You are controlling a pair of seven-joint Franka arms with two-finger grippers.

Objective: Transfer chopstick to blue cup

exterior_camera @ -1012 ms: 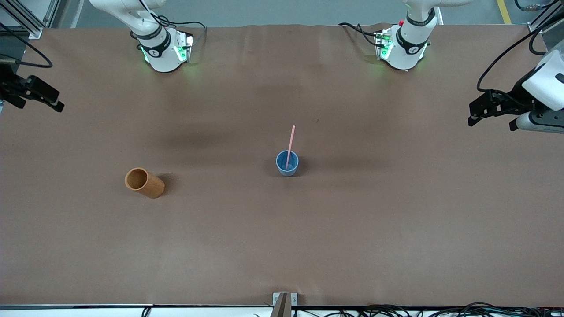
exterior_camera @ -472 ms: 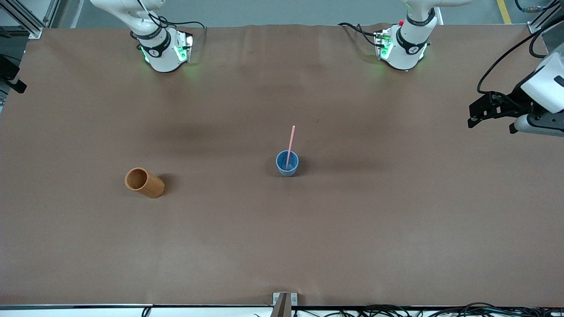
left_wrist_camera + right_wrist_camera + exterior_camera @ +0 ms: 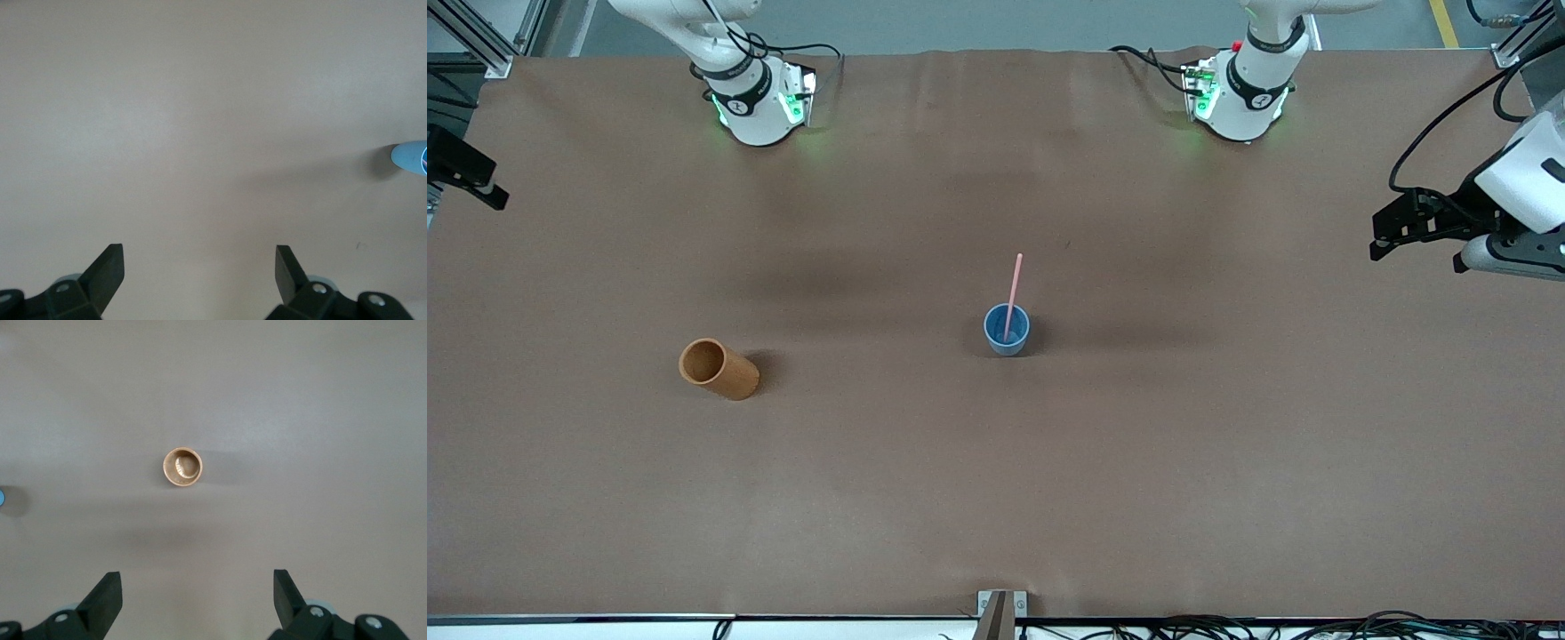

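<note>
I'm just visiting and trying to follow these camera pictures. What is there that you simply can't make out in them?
- Chopstick: its lower end is hidden inside the blue cup, front view.
- Blue cup: cut off by the picture edge in both wrist views.
- Right gripper: partly cut off at the front view's edge; its own wrist view shows only fingertips, spread open.
- Left gripper: open, over the table's end; the arm above it runs out of frame.
- Orange cup: its bottom is unclear.

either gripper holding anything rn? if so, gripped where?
Nothing is held. The left gripper and the right gripper are both open and empty, up over bare table. The chopstick stands in the blue cup, with no gripper on it.
</note>
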